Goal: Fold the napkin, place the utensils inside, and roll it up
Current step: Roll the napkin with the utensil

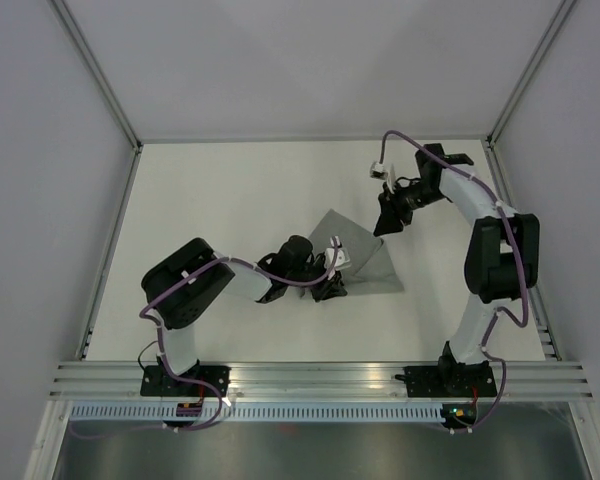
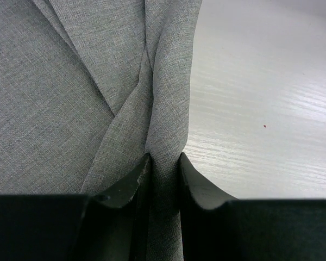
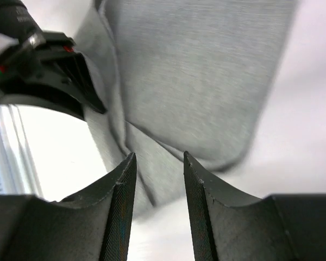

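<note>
One napkin (image 1: 365,262) on table (image 1: 230,200); left fingers (image 2: 164,163) pinch its edge; right fingers (image 3: 158,163) parted, holding nothing.

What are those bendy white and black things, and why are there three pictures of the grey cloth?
They are two robot arms bolted to the near edge of a white table. One picture looks down from above. The other two come from small cameras on the arms' wrists, so you see each hand's own dark fingers close up.

On the table lies a plain mid-grey fabric napkin, partly folded. I can't see any other things lying there.

The left hand is pinching a bunched fold of the napkin between its two fingers. The right hand has its fingers apart with nothing gripped; from above it sits at the napkin's right edge. That picture is a little blurry.
</note>
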Controlling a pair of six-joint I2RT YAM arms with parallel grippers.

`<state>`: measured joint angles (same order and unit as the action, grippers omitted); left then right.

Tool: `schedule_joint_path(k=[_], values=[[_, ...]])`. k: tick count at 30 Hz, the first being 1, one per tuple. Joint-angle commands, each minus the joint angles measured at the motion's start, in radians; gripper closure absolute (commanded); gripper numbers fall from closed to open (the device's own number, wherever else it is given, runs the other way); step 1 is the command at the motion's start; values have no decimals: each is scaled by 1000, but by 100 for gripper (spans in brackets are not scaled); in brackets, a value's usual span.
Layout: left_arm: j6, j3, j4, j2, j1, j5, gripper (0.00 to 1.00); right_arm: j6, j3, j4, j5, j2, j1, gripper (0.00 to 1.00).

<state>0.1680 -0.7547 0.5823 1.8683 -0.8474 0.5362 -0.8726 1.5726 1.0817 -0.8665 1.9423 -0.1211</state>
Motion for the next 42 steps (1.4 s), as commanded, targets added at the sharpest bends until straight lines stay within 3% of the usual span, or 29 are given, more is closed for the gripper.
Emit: schedule_joint_path(k=[1,5,10,19,33,40,42], values=[[-140,28,-138,71,28,134,98,-113,-133,-158,-52,-133,37,54],[-240,58,-76,84,41,172,98,-157,-463,-362,20,-348,40,52],[-315,87,-15,111,54,209,98,-210,-676,-509,89,-597,8,48],[-374,63,-6,143,62,243,98,-270,-1064,-776,340,-839,-273,41],[-374,41,-21,170,74,254,98,-301,-1214,-1022,483,-844,-390,38],[-357,23,-52,164,87,265,98,-335,-1180,-931,494,-764,-437,42],[-355,20,-53,161,88,268,98,-341,-1165,-896,498,-729,-446,49]])
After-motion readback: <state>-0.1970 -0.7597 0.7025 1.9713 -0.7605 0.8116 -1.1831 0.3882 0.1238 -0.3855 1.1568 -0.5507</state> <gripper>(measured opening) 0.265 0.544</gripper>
